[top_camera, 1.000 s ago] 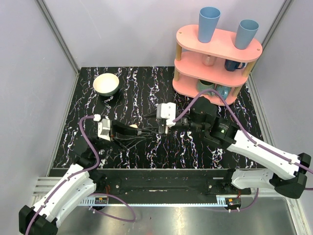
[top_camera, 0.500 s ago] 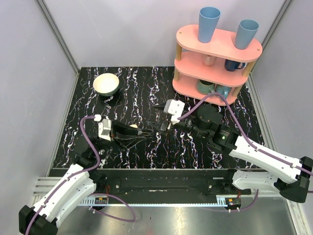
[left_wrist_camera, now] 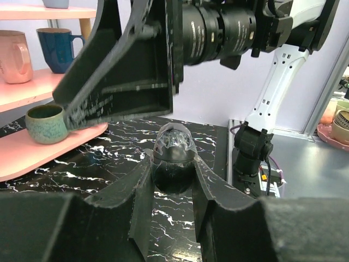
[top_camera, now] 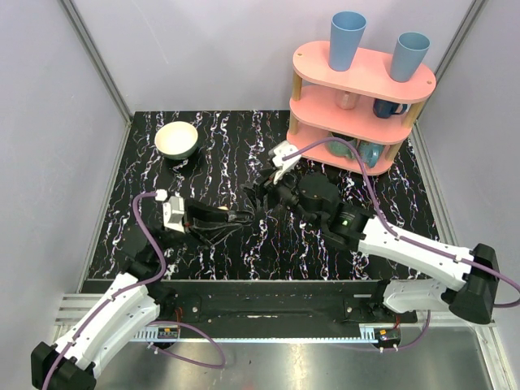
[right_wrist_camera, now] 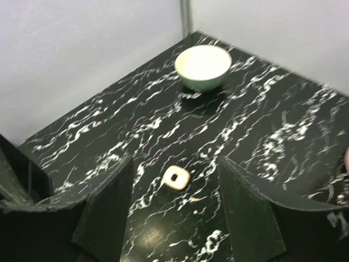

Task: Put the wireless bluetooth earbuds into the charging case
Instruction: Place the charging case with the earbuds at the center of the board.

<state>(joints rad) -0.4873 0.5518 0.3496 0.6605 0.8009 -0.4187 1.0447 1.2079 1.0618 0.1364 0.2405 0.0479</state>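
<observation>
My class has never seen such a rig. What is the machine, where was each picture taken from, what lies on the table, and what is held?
Two robot arms are bolted at a table's near edge. One picture looks down from above; two come from wrist cameras. On the table are a cream bowl, a pink shelf of cups and a small cream block with a hole. The left gripper has its jaws shut on a small dark rounded piece; what it is, I cannot tell. The right gripper has its jaws open and empty.
</observation>
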